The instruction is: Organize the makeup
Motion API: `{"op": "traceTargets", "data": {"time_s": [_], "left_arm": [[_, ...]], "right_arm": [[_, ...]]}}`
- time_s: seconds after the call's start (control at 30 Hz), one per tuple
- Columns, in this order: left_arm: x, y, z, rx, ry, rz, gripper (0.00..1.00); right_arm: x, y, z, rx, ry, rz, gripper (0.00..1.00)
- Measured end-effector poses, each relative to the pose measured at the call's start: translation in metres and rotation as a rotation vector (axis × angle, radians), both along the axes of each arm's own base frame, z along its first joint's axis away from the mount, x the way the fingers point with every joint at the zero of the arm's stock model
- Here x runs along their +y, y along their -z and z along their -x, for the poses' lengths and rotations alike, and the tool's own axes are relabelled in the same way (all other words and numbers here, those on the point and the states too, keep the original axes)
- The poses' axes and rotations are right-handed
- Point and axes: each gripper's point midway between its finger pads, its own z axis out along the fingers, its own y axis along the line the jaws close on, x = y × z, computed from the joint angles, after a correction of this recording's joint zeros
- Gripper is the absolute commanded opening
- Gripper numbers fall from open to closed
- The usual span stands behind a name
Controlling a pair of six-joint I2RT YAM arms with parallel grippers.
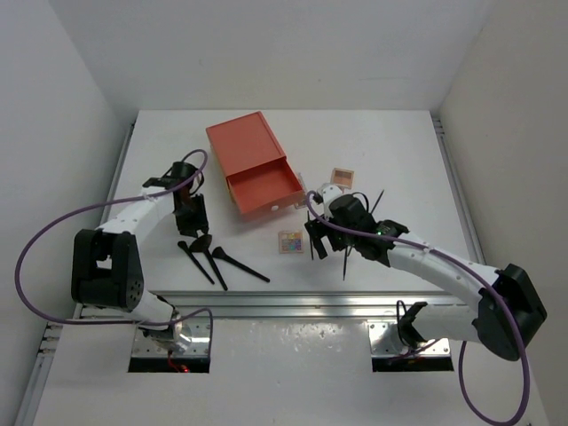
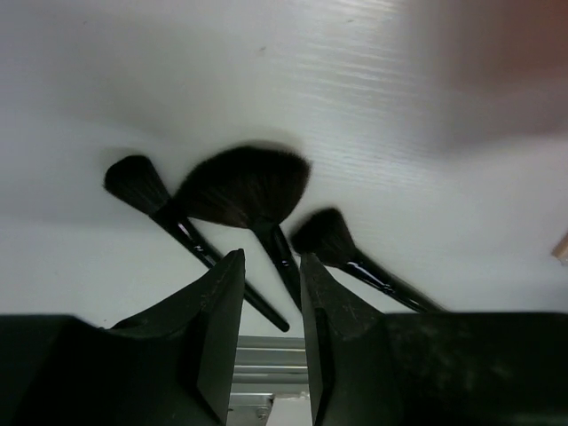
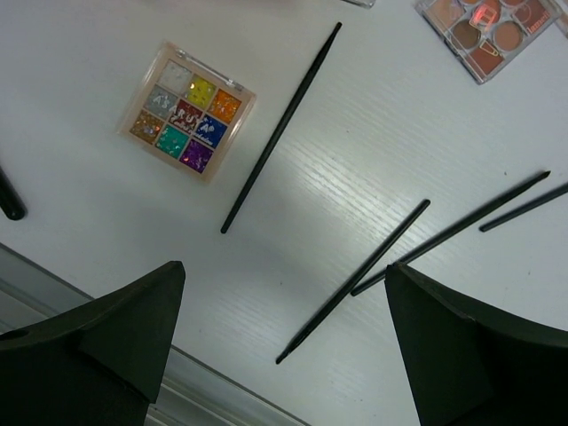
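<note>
Three black makeup brushes [image 1: 213, 259] lie side by side near the front left, and in the left wrist view [image 2: 248, 191] their bristle heads fan out. My left gripper [image 1: 193, 224] [image 2: 272, 259] hovers just above them, jaws a little apart and empty. A mixed-colour palette [image 1: 290, 241] [image 3: 189, 110] lies at the centre. A brown palette [image 1: 342, 176] [image 3: 484, 31] lies further back. Several thin dark sticks [image 3: 355, 280] lie scattered on the table under my right gripper [image 1: 317, 238] [image 3: 284, 271], which is wide open and empty above them.
An orange box [image 1: 247, 146] stands at the back centre with its drawer [image 1: 264, 188] pulled out towards the front. A metal rail [image 1: 293, 306] runs along the table's front edge. White walls close in on both sides.
</note>
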Motion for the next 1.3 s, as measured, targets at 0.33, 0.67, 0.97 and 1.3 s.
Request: {"op": "traceTargets", "data": {"time_s": [0.33,0.67,0.97,1.3], "left_arm": [[0.013,0.022,0.033,0.152,-0.068,-0.035,0.34],[0.025,0.048,0.059,0.298,-0.124,-0.053,0.34],[0.031,0.067,0.053,0.327,-0.165,-0.038,0.26],[0.04,0.067,0.055,0.35,-0.241,0.01,0.0]], "right_arm": [[-0.012,0.018,0.012,0.079,0.023,0.06,0.94],[-0.019,0.03,0.021,0.146,0.032,0.114,0.93],[-0.022,0.032,0.019,0.153,0.037,0.149,0.93],[-0.017,0.03,0.008,0.15,0.021,0.173,0.93]]}}
